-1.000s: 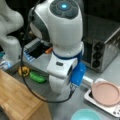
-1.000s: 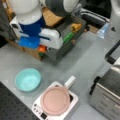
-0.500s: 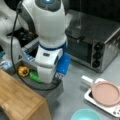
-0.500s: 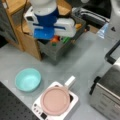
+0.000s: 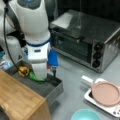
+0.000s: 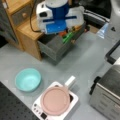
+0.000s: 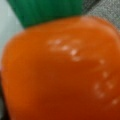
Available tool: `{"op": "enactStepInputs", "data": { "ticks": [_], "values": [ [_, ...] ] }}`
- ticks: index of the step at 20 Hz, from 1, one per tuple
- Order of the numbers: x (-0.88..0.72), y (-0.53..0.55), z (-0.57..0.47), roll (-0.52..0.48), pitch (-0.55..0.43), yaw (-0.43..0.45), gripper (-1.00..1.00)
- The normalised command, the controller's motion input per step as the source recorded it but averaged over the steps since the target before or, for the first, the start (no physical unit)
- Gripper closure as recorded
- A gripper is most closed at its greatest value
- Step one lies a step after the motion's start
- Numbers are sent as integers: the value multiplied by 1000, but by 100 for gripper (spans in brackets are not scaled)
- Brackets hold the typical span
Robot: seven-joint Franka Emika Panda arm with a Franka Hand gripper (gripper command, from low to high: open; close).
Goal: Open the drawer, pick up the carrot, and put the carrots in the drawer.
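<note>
Drawer pulled open from the wooden-topped cabinet, grey and dark-rimmed, jutting out over the grey desk. Carrot filling nearly the whole wrist view, orange with a green top toward that view's upper edge; a small orange bit glimpsed under the blue arm in a front view, over the open drawer. Gripper lowered into the drawer, fingers hidden by the arm's white and blue body, so cannot tell whether spread or pinching. Green vegetable lying inside the drawer beside the gripper, yellow vegetable at the drawer's far edge. Toaster oven, white portable stove with pink pan and teal bowl elsewhere on the desk.
</note>
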Motion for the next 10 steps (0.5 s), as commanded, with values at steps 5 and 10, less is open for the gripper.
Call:
{"op": "enactStepInputs", "data": {
  "ticks": [5, 10],
  "values": [
    [27, -182, 15, -122, -82, 382, 100],
    [129, -176, -32, -111, -53, 400, 100]
  ]
}}
